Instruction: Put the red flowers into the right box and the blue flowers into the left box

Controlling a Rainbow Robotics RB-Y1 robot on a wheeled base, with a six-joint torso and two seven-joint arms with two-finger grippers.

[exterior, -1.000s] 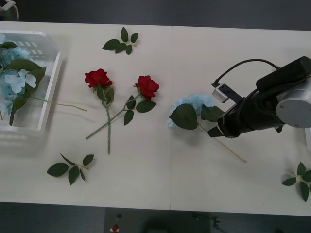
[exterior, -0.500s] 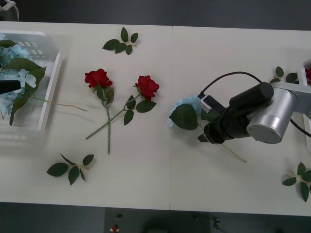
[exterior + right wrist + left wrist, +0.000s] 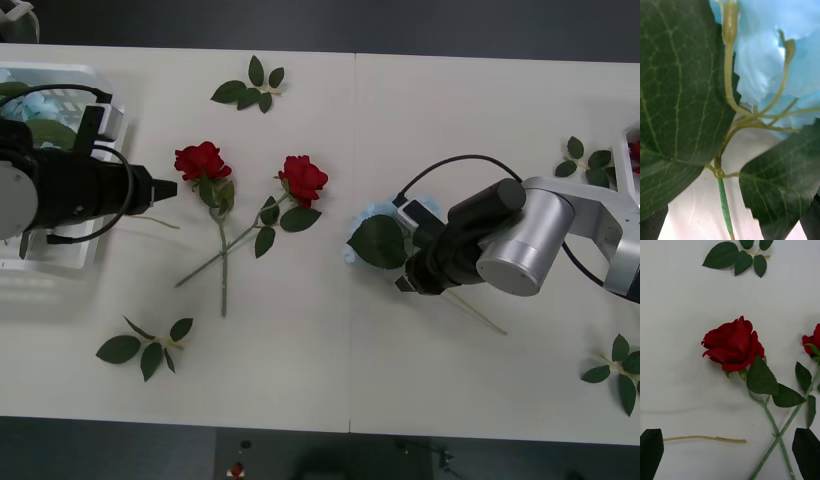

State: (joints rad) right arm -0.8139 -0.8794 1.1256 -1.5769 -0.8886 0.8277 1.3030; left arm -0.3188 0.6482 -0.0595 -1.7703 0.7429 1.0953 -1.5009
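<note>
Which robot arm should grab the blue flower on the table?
Probably the right. Its end effector is open around the blue flower stem; the left end effector sits far off by a red rose.

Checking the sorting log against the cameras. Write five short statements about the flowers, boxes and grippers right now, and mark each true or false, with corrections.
1. The left gripper has its fingers open, aimed at a red rose. True.
2. The two red roses on the table have stems that cross. True.
3. The right gripper is at a red rose. False: it is at the stem of the blue flower lying on the table.
4. The left box holds red roses. False: blue blooms and green leaves show in it.
5. The blue flower between the arms is lifted off the table. False: it lies on the tabletop.
</note>
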